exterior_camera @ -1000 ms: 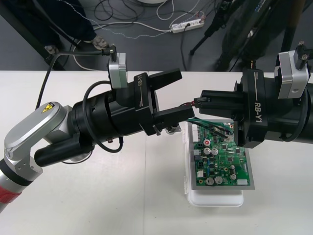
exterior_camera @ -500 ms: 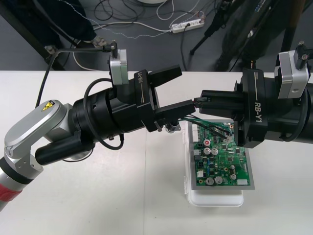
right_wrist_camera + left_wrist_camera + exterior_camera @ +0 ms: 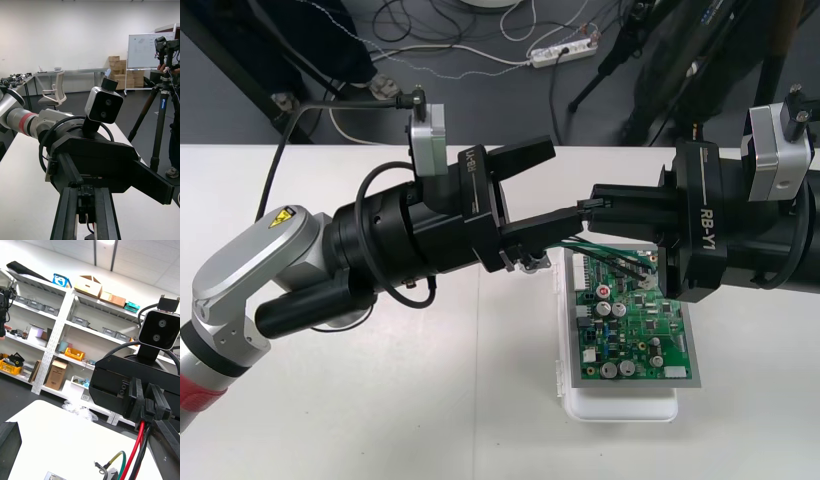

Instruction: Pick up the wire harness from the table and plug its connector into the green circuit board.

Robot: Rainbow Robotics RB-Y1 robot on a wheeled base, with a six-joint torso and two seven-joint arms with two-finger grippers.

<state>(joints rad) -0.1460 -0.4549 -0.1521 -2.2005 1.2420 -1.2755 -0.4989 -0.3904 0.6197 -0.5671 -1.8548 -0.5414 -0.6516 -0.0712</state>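
Note:
My right gripper (image 3: 593, 206) is shut on the harness's small black plug (image 3: 586, 207), held in the air above the far edge of the green circuit board (image 3: 632, 326). Red and black wires (image 3: 605, 252) droop from the plug toward the board. A small metal part, likely the socket (image 3: 530, 263), hangs under my left gripper's lower finger. My left gripper (image 3: 565, 182) is open, its lower fingertip close to the plug. In the right wrist view the plug (image 3: 86, 200) sits between the fingers (image 3: 68, 215), facing the left gripper (image 3: 108, 165). The left wrist view has the wires (image 3: 138, 444) below the right gripper (image 3: 148, 401).
The board rests on a white base (image 3: 620, 406) on the light table (image 3: 380, 400). Both arms crowd the air over the table's far middle. Cables and a power strip (image 3: 565, 50) lie on the dark floor beyond the far edge.
My left gripper has hardly moved, still open. The right gripper and the harness have not moved.

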